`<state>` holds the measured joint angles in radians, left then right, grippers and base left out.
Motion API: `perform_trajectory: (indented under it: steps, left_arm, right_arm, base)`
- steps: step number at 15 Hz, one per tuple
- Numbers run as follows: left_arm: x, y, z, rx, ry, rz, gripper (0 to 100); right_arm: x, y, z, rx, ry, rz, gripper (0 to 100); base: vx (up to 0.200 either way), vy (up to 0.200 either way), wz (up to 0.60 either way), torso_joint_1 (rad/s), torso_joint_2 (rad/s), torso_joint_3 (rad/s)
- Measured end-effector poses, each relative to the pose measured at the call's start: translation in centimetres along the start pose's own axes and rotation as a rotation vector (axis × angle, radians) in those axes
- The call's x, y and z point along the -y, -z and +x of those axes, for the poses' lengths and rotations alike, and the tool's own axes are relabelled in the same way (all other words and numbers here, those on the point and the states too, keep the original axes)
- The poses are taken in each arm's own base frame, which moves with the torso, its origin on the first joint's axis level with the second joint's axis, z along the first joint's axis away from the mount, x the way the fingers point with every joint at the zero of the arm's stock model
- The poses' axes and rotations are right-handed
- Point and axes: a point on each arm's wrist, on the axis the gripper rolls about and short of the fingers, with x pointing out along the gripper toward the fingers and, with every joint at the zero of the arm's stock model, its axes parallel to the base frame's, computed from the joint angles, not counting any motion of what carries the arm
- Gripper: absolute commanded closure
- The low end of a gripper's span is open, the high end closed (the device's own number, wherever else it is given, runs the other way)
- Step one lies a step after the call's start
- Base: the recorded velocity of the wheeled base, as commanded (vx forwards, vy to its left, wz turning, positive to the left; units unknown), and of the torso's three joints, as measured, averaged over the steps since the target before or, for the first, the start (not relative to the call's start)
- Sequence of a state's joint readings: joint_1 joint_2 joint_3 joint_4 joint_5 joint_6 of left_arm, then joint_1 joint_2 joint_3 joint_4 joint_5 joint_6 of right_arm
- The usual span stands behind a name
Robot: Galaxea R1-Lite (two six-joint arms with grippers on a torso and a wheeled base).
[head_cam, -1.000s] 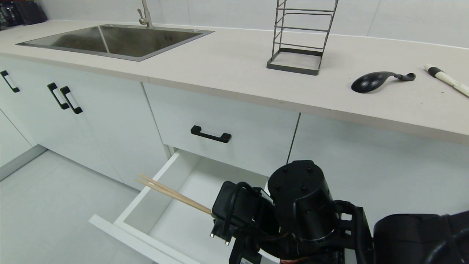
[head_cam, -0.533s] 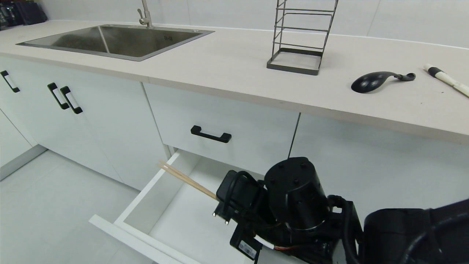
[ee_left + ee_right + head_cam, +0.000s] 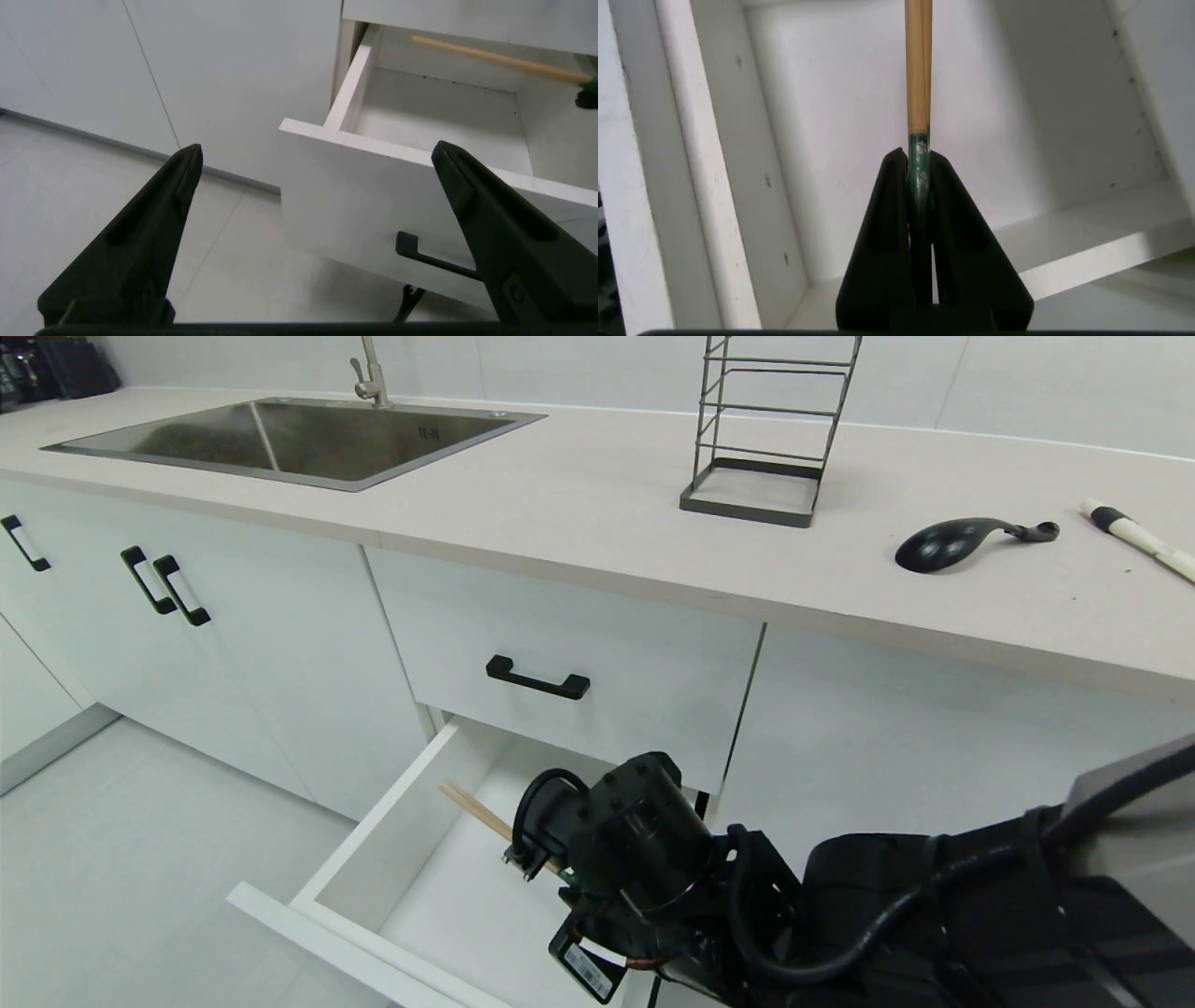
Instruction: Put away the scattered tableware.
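Note:
My right gripper [image 3: 917,173] is shut on a pair of wooden chopsticks [image 3: 918,65] by their green end. It hangs over the open white drawer [image 3: 373,840], and the chopsticks [image 3: 474,810] point into the drawer's inside, toward its left wall. The same chopsticks [image 3: 495,58] show over the drawer [image 3: 374,177] in the left wrist view. My left gripper [image 3: 318,243] is open, low and out in front of the drawer's face, with nothing between its fingers. On the counter at the right lie a black spoon [image 3: 962,541] and a white utensil with a black band [image 3: 1134,537].
A black wire rack [image 3: 766,439] stands on the counter's middle. A steel sink [image 3: 289,434] with a tap sits at the far left. A shut drawer with a black handle [image 3: 537,679] is right above the open one. Cabinet doors run to the left; grey floor lies below.
My right arm has sunk and turned, carrying the chopsticks rightward and down from above the drawer's left wall into the drawer's inside. Spoon and white utensil have not moved.

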<state>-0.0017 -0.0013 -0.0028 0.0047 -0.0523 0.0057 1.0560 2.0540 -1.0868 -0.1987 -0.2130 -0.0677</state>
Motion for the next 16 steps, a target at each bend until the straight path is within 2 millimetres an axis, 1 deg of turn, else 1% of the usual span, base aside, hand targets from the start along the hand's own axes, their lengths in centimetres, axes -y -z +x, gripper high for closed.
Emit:
perform_trajectory:
  steps: [2,5,6,10,12,14,16]
  left_arm:
    - [0.0,0.0,0.0,0.000,0.000,0.000,0]
    - [0.0,0.0,0.0,0.000,0.000,0.000,0]
    - [0.0,0.0,0.0,0.000,0.000,0.000,0]
    - [0.0,0.0,0.0,0.000,0.000,0.000,0]
    - [0.0,0.0,0.0,0.000,0.000,0.000,0]
    - [0.0,0.0,0.0,0.000,0.000,0.000,0]
    - [0.0,0.0,0.0,0.000,0.000,0.000,0]
  right_arm:
    - [-0.1,-0.6,0.6,-0.041,-0.003,0.014,100]
    - [0.0,-2.0,2.0,-0.056,0.005,0.063,100]
    - [0.2,-2.1,2.6,-0.060,0.020,0.076,100]
    - [0.5,-2.1,4.6,-0.074,0.059,0.112,100]
    - [0.5,-2.2,5.3,-0.074,0.097,0.128,100]
    - [0.6,-2.8,6.2,-0.053,0.170,0.190,100]
    - [0.5,-2.6,6.9,-0.079,0.204,0.206,100]
  base:
    - [0.000,0.000,0.00,0.000,0.00,0.000]
    - [0.000,0.000,0.00,0.000,0.00,0.000]
    - [0.000,0.000,0.00,0.000,0.00,0.000]
    - [0.000,0.000,0.00,0.000,0.00,0.000]
    - [0.000,0.000,0.00,0.000,0.00,0.000]
    - [0.000,0.000,0.00,0.000,0.00,0.000]
    - [0.000,0.000,0.00,0.000,0.00,0.000]
